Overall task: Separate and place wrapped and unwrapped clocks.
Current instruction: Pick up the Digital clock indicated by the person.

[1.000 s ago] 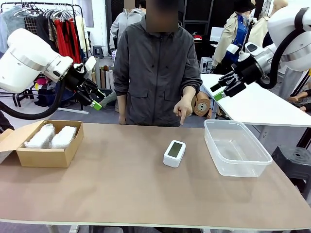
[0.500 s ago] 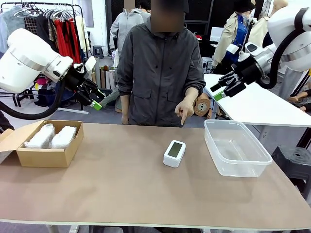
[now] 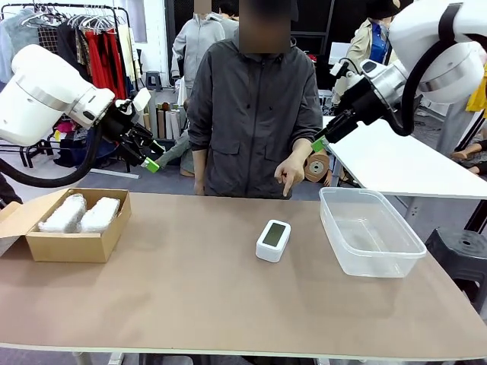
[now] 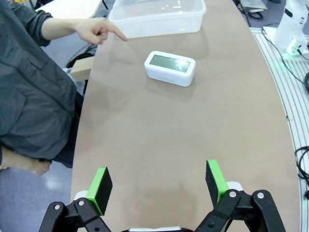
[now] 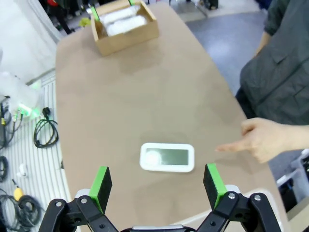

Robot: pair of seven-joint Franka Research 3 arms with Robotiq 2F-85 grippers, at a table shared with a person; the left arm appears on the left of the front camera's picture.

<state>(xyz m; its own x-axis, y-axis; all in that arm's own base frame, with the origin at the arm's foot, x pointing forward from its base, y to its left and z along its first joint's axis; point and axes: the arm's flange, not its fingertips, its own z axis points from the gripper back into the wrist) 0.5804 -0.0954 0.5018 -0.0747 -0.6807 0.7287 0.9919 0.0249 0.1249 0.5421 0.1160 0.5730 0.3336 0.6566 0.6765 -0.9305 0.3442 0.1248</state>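
Bare white rounded-rectangular digital clock (image 3: 273, 239) lies screen-up in the middle of the tan surface (image 3: 190, 304), just left of the clear plastic tub (image 3: 370, 255). A person's hand (image 3: 289, 171) points down at it from the far side. Two whitish bubble-wrapped bundles (image 3: 80, 214) sit side by side in the brown cardboard box (image 3: 72, 245) at the left. The left end effector (image 3: 152, 163) and right end effector (image 3: 318, 144) hang raised, jaws wide apart and empty. The right one looks better placed. It should descend squarely over the clock, roll so its fingers straddle the narrower width, then close gently.

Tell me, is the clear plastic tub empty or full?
Empty. The clear tub shows a bare bottom, nothing inside it.
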